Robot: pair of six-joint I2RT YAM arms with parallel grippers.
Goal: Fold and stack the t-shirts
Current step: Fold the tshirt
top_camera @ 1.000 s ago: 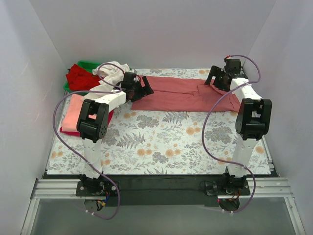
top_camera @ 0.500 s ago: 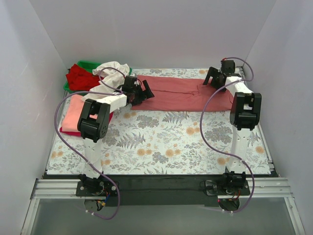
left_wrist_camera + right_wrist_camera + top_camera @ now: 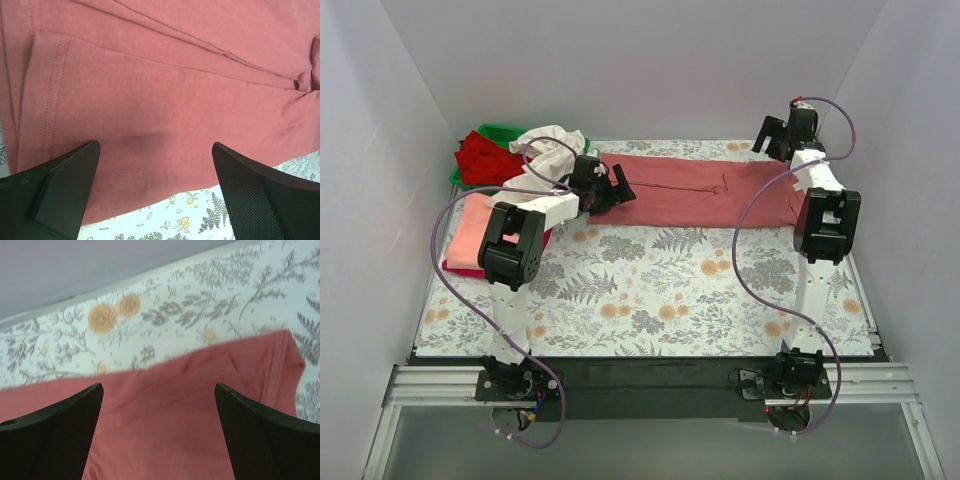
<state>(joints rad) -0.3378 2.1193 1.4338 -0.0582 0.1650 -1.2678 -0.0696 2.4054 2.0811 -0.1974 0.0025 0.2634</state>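
The left gripper, seen from above, has its jaws spread wide and sits low over the left end of the dusty-rose t-shirt. That shirt lies folded into a long band across the far part of the floral table cover. The right gripper is also wide open, raised above the shirt's far right corner and holding nothing. At the left edge lies a folded salmon-pink t-shirt with a strip of red showing under its near side. Beyond it, in the far left corner, a green bin holds a crumpled red t-shirt, and a cream-white t-shirt is heaped on the bin's right rim.

In the left wrist view, both black fingers stand far apart over the dusty-rose cloth, nothing between them. A stitched hem runs down the left of the picture and floral cover shows along the bottom.

The right wrist view shows that gripper's fingers equally wide apart and empty. The shirt's edge and a rounded corner lie below them, with floral cover and the wall beyond.
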